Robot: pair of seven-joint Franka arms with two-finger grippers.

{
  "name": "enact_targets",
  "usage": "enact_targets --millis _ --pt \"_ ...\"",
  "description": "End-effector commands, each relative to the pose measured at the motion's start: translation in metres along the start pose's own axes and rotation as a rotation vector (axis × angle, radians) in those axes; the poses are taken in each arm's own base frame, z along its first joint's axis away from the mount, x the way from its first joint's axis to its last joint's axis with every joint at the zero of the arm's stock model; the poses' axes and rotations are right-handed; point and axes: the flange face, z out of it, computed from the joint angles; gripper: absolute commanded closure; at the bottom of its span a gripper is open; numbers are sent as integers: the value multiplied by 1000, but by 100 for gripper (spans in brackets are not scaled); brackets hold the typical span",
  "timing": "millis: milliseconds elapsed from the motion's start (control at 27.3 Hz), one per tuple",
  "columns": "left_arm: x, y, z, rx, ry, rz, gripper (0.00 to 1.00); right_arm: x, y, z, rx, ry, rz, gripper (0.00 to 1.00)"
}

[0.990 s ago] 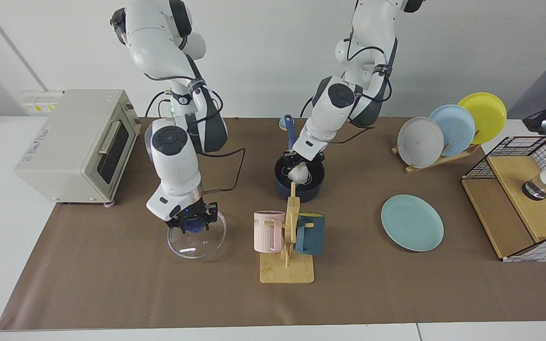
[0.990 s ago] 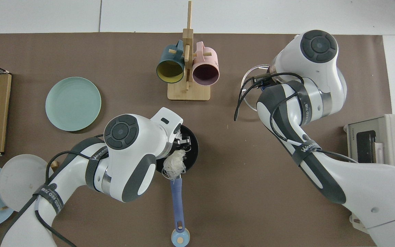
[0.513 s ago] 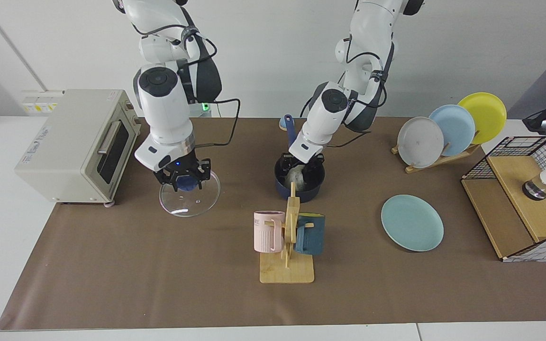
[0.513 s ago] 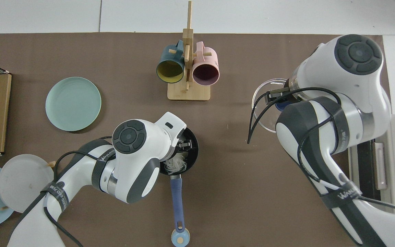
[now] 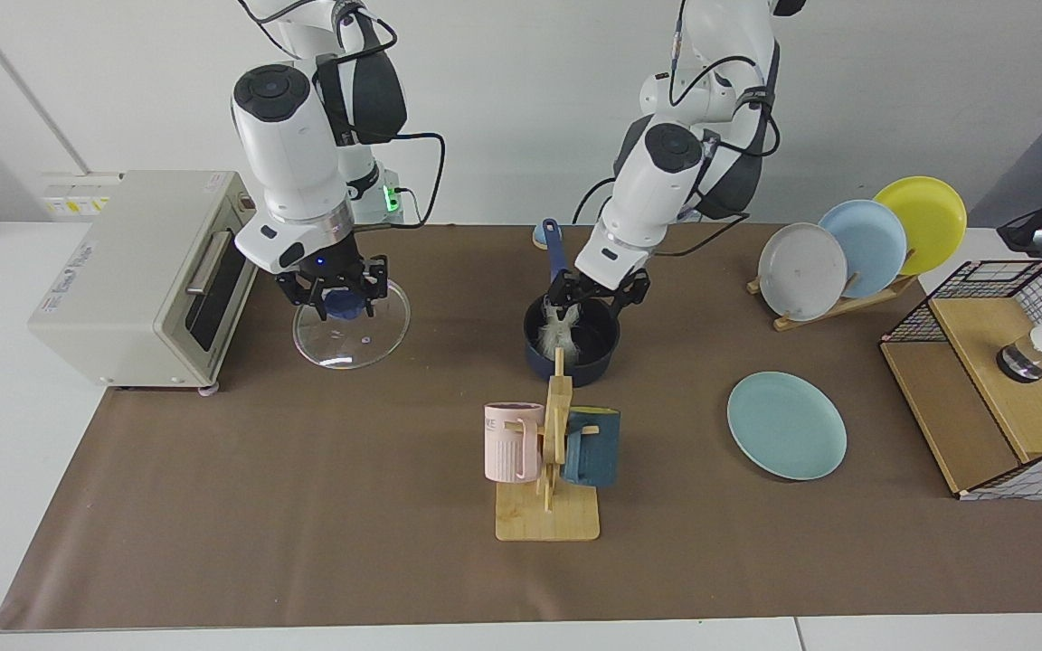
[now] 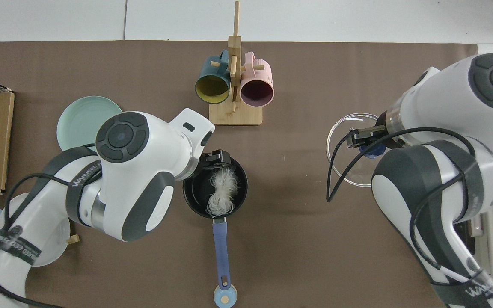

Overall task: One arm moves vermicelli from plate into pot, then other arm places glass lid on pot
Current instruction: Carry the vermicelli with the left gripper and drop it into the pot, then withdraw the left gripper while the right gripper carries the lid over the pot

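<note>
The vermicelli (image 5: 560, 332) (image 6: 221, 193) lies loose inside the dark navy pot (image 5: 578, 365) (image 6: 195, 193), whose blue handle points toward the robots. My left gripper (image 5: 598, 292) (image 6: 216, 157) hangs open just above the pot's rim, with nothing between its fingers. At the other side of the table, my right gripper (image 5: 337, 298) (image 6: 368, 143) is shut on the blue knob of the glass lid (image 5: 369, 330) (image 6: 344, 149) and holds it level above the mat. The pale teal plate (image 5: 786, 425) (image 6: 79, 122) lies bare, partly hidden by the left arm in the top view.
A wooden mug stand (image 5: 548, 515) with a pink and a dark teal mug stands in front of the pot. A toaster oven (image 5: 141, 271) sits beside the lid. A rack of grey, blue and yellow plates (image 5: 856, 249) and a wire basket (image 5: 991, 362) stand beyond the plate.
The left gripper lowered the vermicelli into the pot, let go and rose. The right gripper lifted the lid off the mat and carried it up and back toward the robots.
</note>
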Motion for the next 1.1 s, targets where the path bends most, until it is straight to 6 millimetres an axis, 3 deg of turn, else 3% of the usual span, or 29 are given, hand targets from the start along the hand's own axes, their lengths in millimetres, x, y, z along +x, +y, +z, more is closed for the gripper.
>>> enact_targets --millis 0,110,293,513,696,770,953,1063 --pt "16 -19 -51 56 31 -7 0 -10 -6 -4 47 0 -7 100" --pt "19 -36 -78 96 50 -22 0 -11 -24 -7 50 12 16 100" --pt "25 -80 -121 137 46 16 0 -22 -85 -10 45 17 54 100" --pt "28 -135 -155 158 37 56 0 -37 -159 -5 10 31 66 100" --pt "30 -189 -176 165 14 106 0 -31 -221 -2 8 36 100 100" --pt "33 -209 -182 163 14 120 0 -33 -245 17 -13 11 107 100" --pt "38 -247 -189 160 9 179 0 -32 -307 39 -20 50 146 100" --pt "40 -261 -191 161 9 200 0 -32 -327 51 -30 66 145 100"
